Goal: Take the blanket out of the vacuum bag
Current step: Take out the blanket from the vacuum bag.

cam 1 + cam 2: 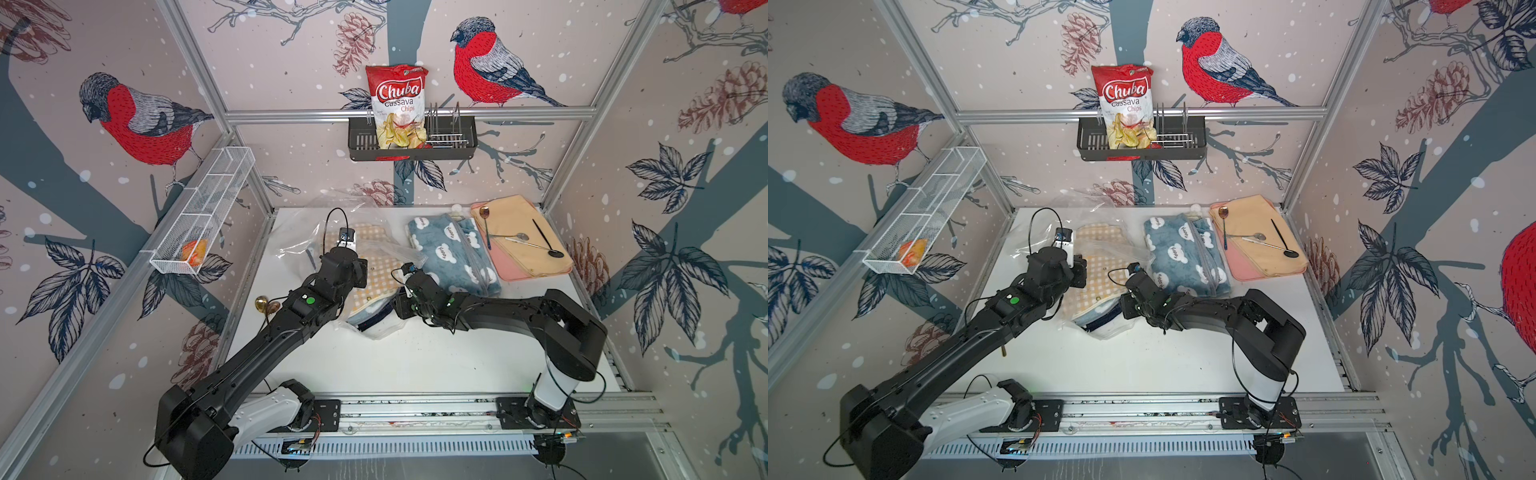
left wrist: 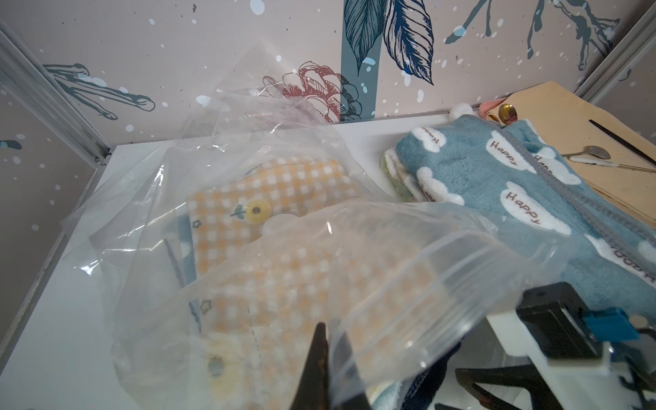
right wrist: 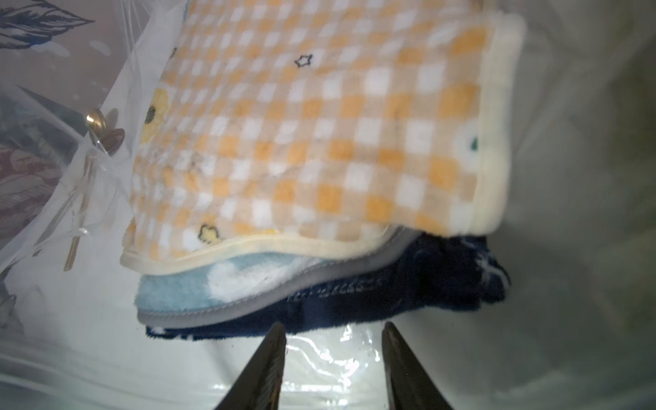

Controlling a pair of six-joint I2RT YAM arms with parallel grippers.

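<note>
The clear, crinkly vacuum bag lies left of the table's middle. Inside it is a folded stack with an orange-and-white checked blanket on top, a light blue layer under it and a dark navy one at the bottom. My left gripper is shut on the bag's ribbed upper edge and holds it above the stack. My right gripper stands open just short of the stack's near edge, with only plastic film under its fingers.
A blue cloud-print blanket lies outside the bag to its right. Beyond that is a peach cloth with spoons on it. A gold spoon lies near the left arm. On the walls hang a white wire basket and a black rack holding a chips bag.
</note>
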